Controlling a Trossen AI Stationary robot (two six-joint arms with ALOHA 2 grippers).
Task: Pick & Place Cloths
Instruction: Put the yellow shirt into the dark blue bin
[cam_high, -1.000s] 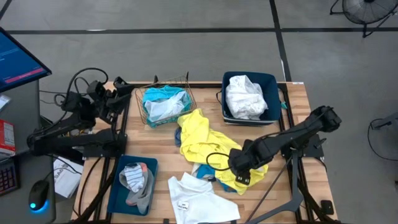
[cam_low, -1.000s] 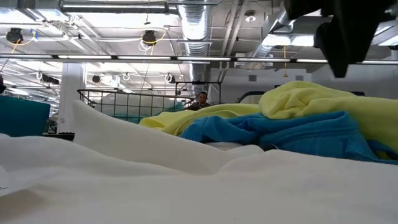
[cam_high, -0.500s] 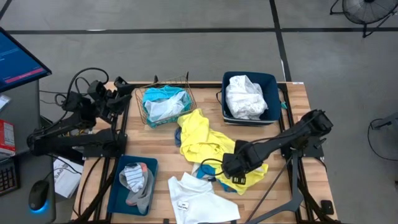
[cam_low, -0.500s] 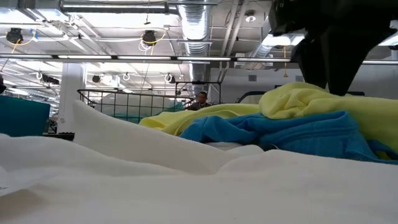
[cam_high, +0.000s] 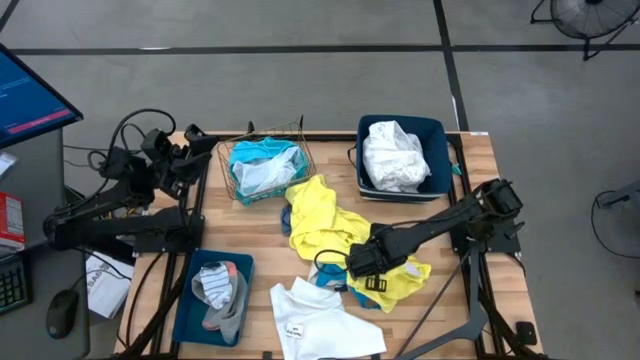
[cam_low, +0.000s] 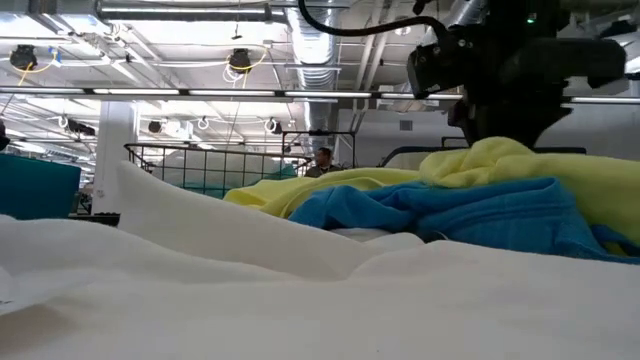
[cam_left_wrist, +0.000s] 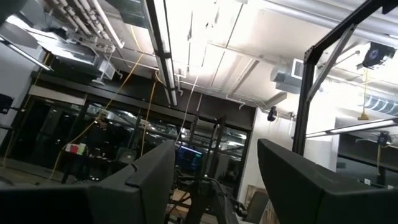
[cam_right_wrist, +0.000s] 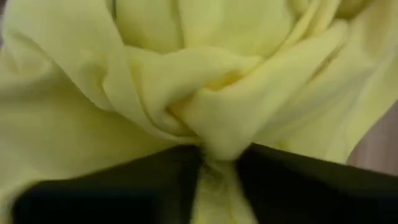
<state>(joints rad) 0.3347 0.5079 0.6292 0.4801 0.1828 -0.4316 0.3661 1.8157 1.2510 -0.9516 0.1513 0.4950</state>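
Roughly halfway: your right claw (cam_high: 362, 268) pinches the yellow cloth (cam_high: 325, 222) mid-worktop (cam_high: 480, 160); the blue and white cloths remain loose, others are binned, and your left claw (cam_left_wrist: 214, 180) idles spread.

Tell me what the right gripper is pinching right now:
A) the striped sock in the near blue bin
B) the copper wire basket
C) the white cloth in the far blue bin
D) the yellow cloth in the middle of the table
D: the right wrist view shows a fold of the yellow cloth bunched between the right gripper fingers, and the high view puts that gripper on the yellow cloth.
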